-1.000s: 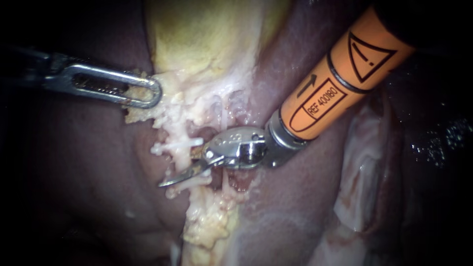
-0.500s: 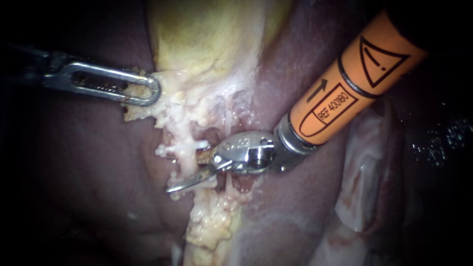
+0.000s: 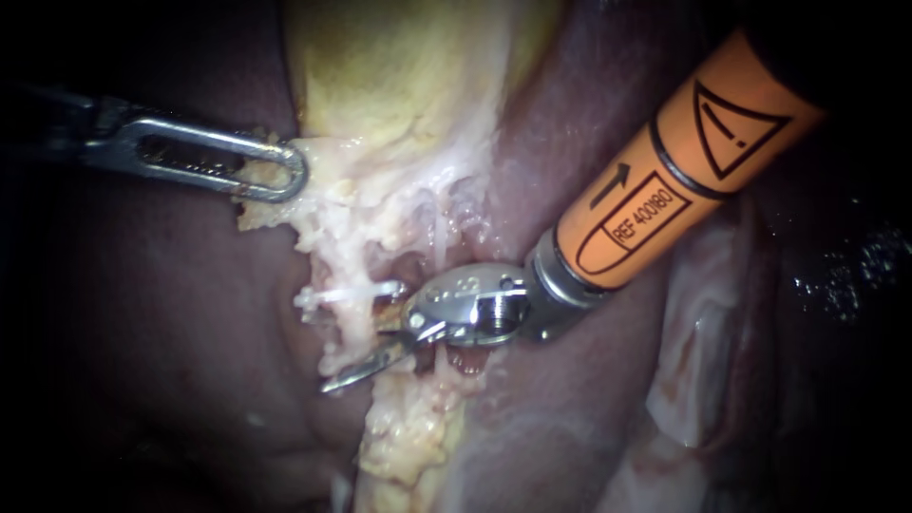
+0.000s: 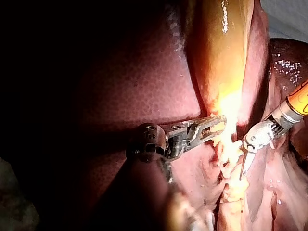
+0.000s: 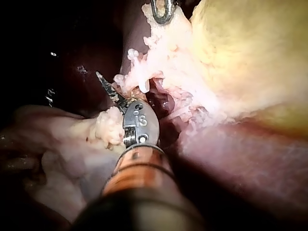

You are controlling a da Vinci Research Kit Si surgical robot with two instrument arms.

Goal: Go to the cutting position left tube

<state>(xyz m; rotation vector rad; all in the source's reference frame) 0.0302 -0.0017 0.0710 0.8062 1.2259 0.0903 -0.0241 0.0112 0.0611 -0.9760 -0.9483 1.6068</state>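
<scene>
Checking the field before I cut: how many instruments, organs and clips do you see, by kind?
Instruments: 2 (left instrument, jaws shut on a pale fringe; right instrument, jaws open)
Organs: 2 (gallbladder, liver)
White clips showing: 1
Total: 5

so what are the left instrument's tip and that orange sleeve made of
Left instrument: bare metal, likely steel; silvery, glinting, slotted, shut on pale tissue. Sleeve: smooth orange, probably plastic or a coating; soft sheen, black printed marks.
</scene>
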